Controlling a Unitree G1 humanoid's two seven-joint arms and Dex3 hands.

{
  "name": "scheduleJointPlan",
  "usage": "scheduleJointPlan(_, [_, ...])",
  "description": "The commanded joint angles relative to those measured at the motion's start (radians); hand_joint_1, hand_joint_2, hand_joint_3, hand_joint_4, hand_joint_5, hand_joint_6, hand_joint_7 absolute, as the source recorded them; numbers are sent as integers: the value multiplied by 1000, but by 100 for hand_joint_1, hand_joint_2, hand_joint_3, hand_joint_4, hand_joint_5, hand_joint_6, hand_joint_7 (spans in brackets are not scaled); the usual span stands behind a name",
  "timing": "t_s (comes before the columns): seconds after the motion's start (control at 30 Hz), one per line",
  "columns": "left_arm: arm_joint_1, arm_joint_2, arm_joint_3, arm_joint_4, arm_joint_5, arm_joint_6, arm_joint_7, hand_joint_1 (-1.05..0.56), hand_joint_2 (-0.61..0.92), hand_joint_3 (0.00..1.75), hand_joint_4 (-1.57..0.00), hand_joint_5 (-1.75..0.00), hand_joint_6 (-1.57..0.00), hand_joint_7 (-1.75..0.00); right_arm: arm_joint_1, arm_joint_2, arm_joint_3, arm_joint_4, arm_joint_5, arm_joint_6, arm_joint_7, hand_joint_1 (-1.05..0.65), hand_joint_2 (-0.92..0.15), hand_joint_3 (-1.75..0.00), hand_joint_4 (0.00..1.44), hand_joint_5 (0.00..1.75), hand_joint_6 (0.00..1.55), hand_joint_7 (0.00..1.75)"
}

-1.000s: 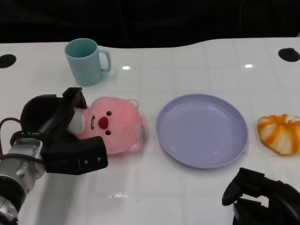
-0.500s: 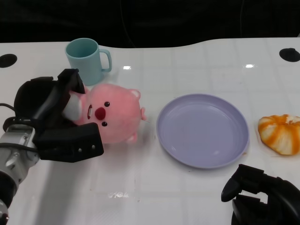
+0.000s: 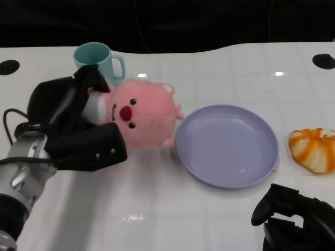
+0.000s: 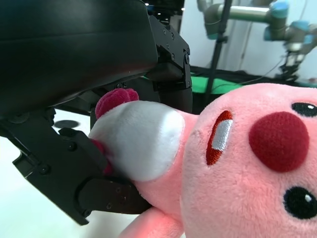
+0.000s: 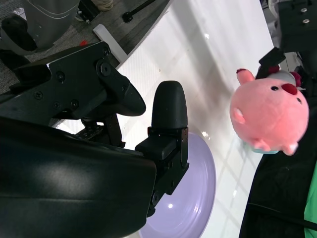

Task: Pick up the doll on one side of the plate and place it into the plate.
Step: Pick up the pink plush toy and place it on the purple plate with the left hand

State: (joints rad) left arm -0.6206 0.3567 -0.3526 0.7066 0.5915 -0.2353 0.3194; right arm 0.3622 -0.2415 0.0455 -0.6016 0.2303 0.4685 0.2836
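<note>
Pickup looks done: left hand [image 3: 73, 130] grips the pink plush doll [image 3: 141, 117] clear of the table beside the purple plate [image 3: 226, 144], so only carrying it over and releasing it remains.

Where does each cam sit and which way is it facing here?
Head view: high on the robot, looking down at the table; left hand holds the pink doll, right hand low.
Left wrist view: behind the left hand, close on the doll.
Right wrist view: behind the right hand, facing the plate and doll.
All three share the doll.
</note>
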Motion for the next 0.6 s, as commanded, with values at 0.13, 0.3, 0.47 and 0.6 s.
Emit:
scheduleJointPlan(0.13, [4, -40, 12, -96, -8, 59, -68, -19, 41, 120, -92, -175, -74, -175, 8, -5, -3, 3, 5, -7, 6, -5, -71, -114, 65, 175, 48, 161])
scheduleJointPlan(0.3, [-26, -86, 3, -109, 1, 71, -92, -18, 41, 122, -93, -175, -74, -175, 10, -3, 4, 3, -1, -12, 5, -5, -71, -114, 65, 175, 48, 162])
scheduleJointPlan(0.47, [-97, -187, -23, -55, 6, 123, -120, -18, 41, 117, -96, -175, -75, -174, 12, 1, 8, -4, -1, -6, -2, -6, -71, -113, 66, 175, 47, 162])
scheduleJointPlan(0.6, [-143, -234, -54, 13, 29, 123, -98, -18, 44, 116, -98, -175, -79, -174, 18, 1, 12, -13, -2, -4, -4, -6, -70, -113, 65, 175, 47, 162])
